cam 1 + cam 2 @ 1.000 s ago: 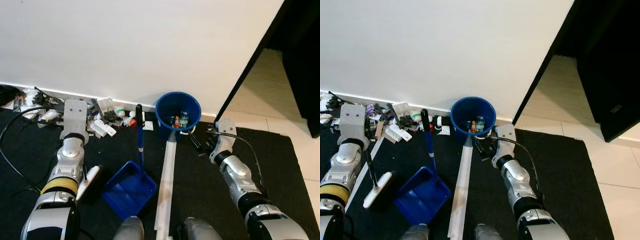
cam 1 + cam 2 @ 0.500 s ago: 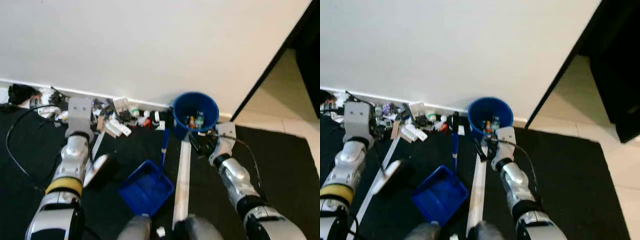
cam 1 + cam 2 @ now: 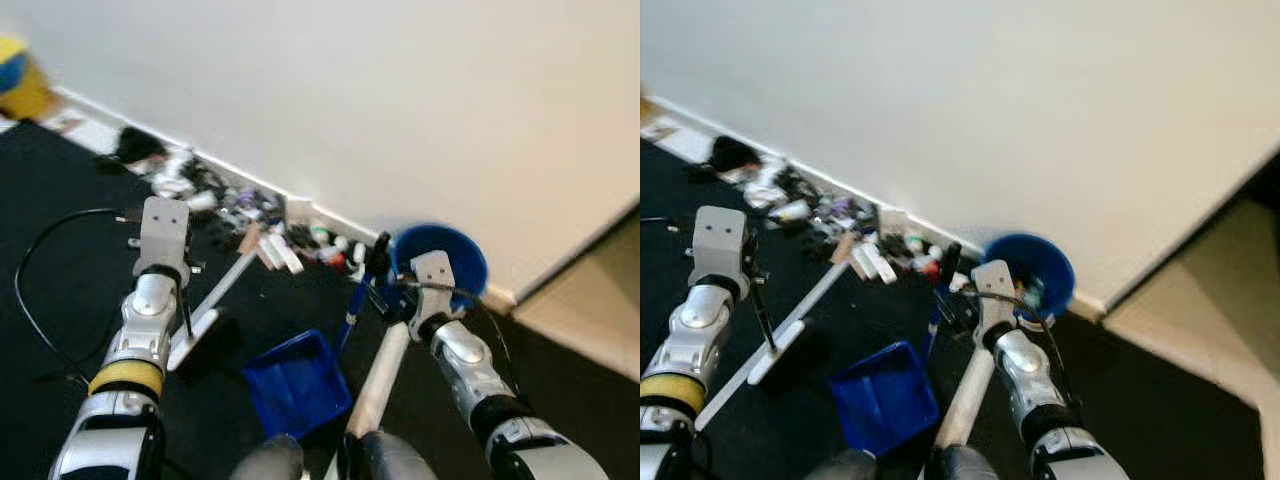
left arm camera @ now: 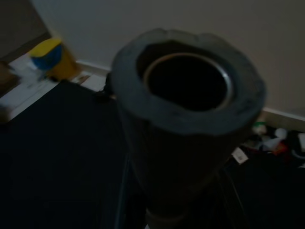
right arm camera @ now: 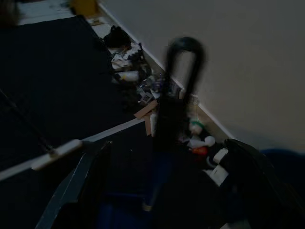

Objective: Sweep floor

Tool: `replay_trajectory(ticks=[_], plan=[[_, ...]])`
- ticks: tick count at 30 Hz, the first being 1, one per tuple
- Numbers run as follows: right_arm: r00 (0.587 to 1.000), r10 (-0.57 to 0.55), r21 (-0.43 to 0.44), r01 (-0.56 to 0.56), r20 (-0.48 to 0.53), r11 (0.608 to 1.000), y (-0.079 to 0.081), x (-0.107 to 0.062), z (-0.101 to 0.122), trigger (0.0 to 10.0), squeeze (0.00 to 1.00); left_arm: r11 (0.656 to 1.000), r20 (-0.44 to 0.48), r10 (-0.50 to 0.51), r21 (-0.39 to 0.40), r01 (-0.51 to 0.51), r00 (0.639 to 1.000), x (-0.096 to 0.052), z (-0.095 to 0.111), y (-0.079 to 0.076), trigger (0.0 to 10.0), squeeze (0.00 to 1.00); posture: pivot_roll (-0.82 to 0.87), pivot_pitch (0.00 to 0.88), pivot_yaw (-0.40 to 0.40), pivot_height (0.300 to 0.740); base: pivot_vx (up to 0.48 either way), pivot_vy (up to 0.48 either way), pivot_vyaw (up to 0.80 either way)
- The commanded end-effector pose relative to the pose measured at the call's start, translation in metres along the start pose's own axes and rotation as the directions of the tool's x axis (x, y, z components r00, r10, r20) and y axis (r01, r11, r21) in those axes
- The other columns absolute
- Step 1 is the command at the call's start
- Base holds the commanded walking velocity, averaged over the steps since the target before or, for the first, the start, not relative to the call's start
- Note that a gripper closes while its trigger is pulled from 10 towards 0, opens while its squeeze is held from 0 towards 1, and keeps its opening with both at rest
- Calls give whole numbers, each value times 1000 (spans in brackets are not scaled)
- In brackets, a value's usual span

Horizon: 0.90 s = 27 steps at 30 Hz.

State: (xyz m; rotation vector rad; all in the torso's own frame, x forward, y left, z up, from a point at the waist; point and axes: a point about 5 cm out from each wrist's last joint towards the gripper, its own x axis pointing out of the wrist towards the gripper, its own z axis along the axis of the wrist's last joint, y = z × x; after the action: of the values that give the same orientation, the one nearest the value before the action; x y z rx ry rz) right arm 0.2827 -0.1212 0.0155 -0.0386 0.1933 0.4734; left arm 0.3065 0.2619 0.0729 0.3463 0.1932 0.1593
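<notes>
A: Reaching for the dustpan (image 3: 296, 385) handle with our right tool (image 3: 383, 290), fingers spread; litter (image 3: 235, 212) lies along the wall, bucket (image 3: 447, 256) beside.

B: We hold the broom (image 3: 200, 325) in the left tool (image 3: 186, 312), grip unclear. Next we close on that handle.
</notes>
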Motion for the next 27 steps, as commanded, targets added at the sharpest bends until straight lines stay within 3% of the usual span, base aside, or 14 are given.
replay_trajectory(ticks=[1,4,19,27], plan=[[999,38,-12,-38,-12,999,5,-3,-4,10000,0,1000,21,-8,4,8,1000,1,6,-4,10000,0,157,0,-102,740,0,-480,800],[998,68,7,-68,-15,998,9,-3,-6,10000,0,999,16,18,-31,-17,1000,1,6,-1,10000,0,157,0,-104,740,0,0,533],[985,171,40,-171,20,984,25,0,-3,10000,0,992,-60,115,-51,-118,992,-2,-3,16,10000,0,162,5,-106,740,0,0,0],[980,196,49,-198,35,979,25,0,-1,10000,0,995,-45,100,-12,-100,994,-2,2,20,10000,0,173,11,-107,740,0,401,0]])
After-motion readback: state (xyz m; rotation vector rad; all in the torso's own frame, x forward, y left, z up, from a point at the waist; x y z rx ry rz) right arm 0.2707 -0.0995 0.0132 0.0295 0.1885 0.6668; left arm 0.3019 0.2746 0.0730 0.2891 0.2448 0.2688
